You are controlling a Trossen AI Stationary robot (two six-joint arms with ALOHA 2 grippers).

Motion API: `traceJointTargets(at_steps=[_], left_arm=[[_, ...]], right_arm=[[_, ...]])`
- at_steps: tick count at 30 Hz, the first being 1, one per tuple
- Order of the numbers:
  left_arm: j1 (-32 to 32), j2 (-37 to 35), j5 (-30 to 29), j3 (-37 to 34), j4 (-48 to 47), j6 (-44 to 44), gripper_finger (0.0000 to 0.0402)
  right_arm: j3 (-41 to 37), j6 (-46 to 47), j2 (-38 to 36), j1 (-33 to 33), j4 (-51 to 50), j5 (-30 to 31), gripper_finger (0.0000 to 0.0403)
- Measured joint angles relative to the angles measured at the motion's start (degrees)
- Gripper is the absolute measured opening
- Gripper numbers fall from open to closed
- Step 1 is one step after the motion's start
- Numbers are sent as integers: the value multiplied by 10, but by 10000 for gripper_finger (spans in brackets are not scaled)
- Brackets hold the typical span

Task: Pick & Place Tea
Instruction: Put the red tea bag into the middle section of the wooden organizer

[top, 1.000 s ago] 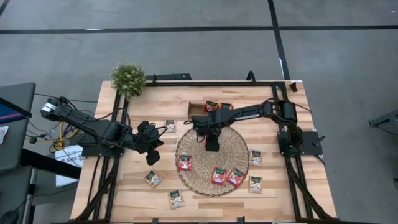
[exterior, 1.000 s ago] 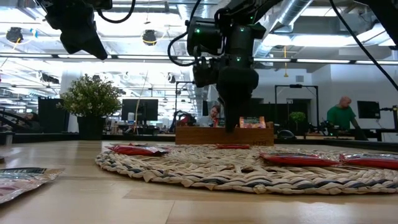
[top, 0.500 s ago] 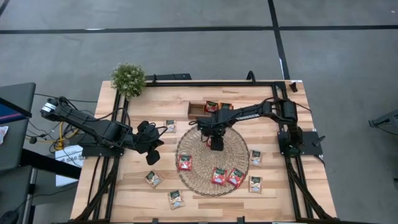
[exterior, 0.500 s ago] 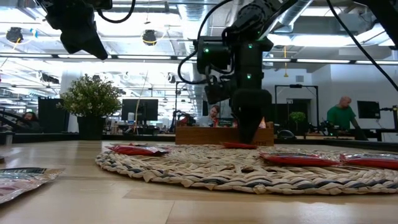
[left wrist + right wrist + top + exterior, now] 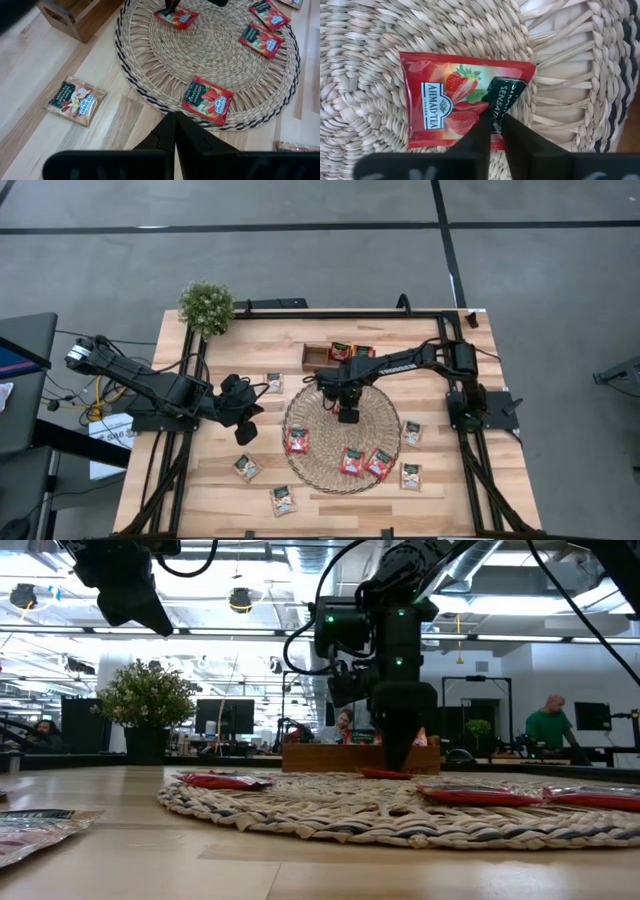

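red sachet [image 5: 465,102] — under right hand [image 5: 493,131]

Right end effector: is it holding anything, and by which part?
The right end effector is pinched on the edge of a red sachet lying flat on the mat, at its dark-printed end. It is not lifted yet.

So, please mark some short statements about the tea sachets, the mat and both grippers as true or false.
1. The right gripper is down on a red sachet lying on the woven mat. True.
2. The left gripper holds a sachet. False: it is shut on nothing, waiting over the table's left part.
3. The wooden tray already has sachets in it. True.
4. All sachets lie on the mat. False: several lie on the bare table.
5. The potted plant stands on the mat. False: it stands at a table corner.
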Motion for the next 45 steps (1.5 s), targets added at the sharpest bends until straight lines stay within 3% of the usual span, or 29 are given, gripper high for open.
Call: traceJointTargets(at_steps=[4, 10, 17, 21, 24, 34, 45], left_arm=[[0, 0, 0, 0, 1, 0, 0], [0, 0, 0, 0, 9, 0, 0], [0, 0, 0, 0, 9, 0, 0], [0, 0, 0, 0, 9, 0, 0], [0, 0, 0, 0, 9, 0, 0], [0, 0, 0, 0, 10, 0, 0], [0, 0, -12, 0, 10, 0, 0]], right_arm=[[26, -3, 1, 3, -24, 3, 3], [98, -15, 1, 13, -109, 27, 3], [183, -76, 0, 26, -170, 221, 1], [196, -116, 0, 17, -163, 337, 1], [196, -145, 0, 2, -149, 387, 1], [166, -211, 0, -46, -92, 405, 0], [93, -243, 1, -50, -17, 427, 0]])
